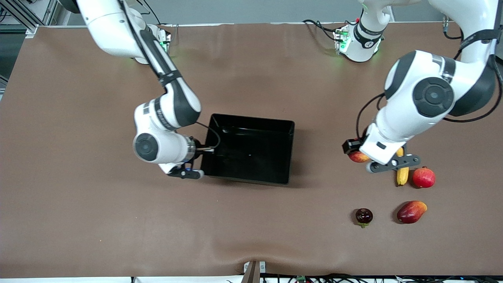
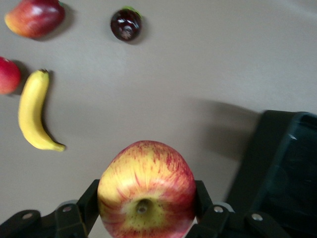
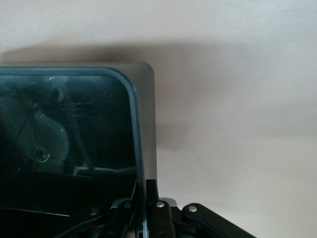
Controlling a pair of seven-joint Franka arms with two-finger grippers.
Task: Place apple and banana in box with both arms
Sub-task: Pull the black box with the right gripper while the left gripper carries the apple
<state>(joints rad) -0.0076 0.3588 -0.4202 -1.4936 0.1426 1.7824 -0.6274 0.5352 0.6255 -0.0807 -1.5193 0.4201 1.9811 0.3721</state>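
Gripping the apple [image 2: 146,191] between its fingers, the left gripper [image 1: 377,159] hangs over the brown table [image 1: 118,220] at the left arm's end, with the fruit lifted clear of the surface. Just beside it the banana [image 1: 401,173] lies on the table, next to a plain red round fruit [image 1: 423,177]; a dark purple fruit [image 1: 364,216] and a mango-like fruit [image 1: 411,212] sit nearer the front camera. At mid-table the black box [image 1: 289,153] is empty, its wall toward the right arm's end pinched by the right gripper [image 1: 186,173], whose fingers are clamped tight on the rim as they carry the box above the table.

By the look of it, the apple's carry is the step in hand. The next move would call for swinging the left arm across until the apple is over the box, lowering it inside and letting go, while the right arm holds the box; the banana remains to be fetched. No brand, label or legible writing shows on the fruit or the box.
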